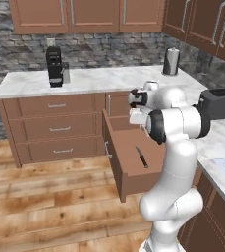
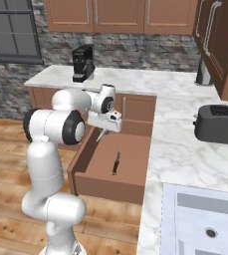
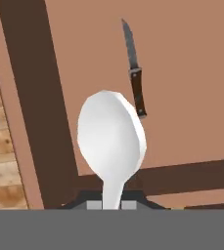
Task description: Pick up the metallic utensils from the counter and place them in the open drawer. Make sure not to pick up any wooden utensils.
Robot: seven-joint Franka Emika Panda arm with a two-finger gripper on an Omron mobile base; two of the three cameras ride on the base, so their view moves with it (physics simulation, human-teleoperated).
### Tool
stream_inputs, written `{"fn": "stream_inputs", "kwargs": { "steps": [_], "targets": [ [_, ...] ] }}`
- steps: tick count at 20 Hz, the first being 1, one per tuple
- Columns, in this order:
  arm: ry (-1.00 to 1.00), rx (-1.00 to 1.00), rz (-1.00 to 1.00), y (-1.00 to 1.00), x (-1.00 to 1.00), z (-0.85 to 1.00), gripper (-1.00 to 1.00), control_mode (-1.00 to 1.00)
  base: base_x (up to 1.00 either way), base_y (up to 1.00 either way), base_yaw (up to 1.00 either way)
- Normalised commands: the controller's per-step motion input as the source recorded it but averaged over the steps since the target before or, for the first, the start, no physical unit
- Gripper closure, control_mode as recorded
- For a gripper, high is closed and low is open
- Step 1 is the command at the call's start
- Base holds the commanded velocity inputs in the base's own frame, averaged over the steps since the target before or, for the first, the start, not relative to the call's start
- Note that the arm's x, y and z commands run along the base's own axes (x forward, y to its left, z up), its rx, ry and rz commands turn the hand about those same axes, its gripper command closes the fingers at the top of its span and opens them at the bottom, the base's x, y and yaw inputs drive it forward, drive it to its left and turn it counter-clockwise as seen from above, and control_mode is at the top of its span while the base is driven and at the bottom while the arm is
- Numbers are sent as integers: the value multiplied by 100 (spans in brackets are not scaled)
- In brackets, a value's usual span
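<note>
On the far left of the marble counter stands a black coffee machine, with closed drawers below it. Right of those, the open drawer juts out over the wooden floor. A knife with a dark handle lies flat on the drawer's bottom, alone and well apart from the walls; in the left base view it is small and its blade is hard to tell from the handle. The arm's white elbow covers the drawer's back right part there. The gripper hangs over the drawer's rear end, clamped on the handle of a white spoon. In the hand view the spoon's bowl points away from the fingers and its stem is cut off at the bottom; the fingertips themselves are barely visible. In the right base view the spoon is only a thin sliver below the hand. Further right a black toaster sits on the counter, and a steel canister stands in the corner.
</note>
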Motion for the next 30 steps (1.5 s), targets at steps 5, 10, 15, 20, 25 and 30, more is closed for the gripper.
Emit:
{"fn": "stream_inputs", "kwargs": {
  "steps": [5,10,15,20,25,30],
  "targets": [
    [-35,0,3,-4,5,-43,100,-100,0,0,0],
    [-20,0,6,-46,0,-20,100,-100,0,0,0],
    [-3,0,5,-33,14,-16,100,-100,0,0,0],
    [4,0,0,-6,30,-12,100,-100,0,0,0],
    [12,0,0,3,13,-24,100,-100,0,0,0],
    [9,0,0,9,3,-39,100,-100,0,0,0]
  ]
}}
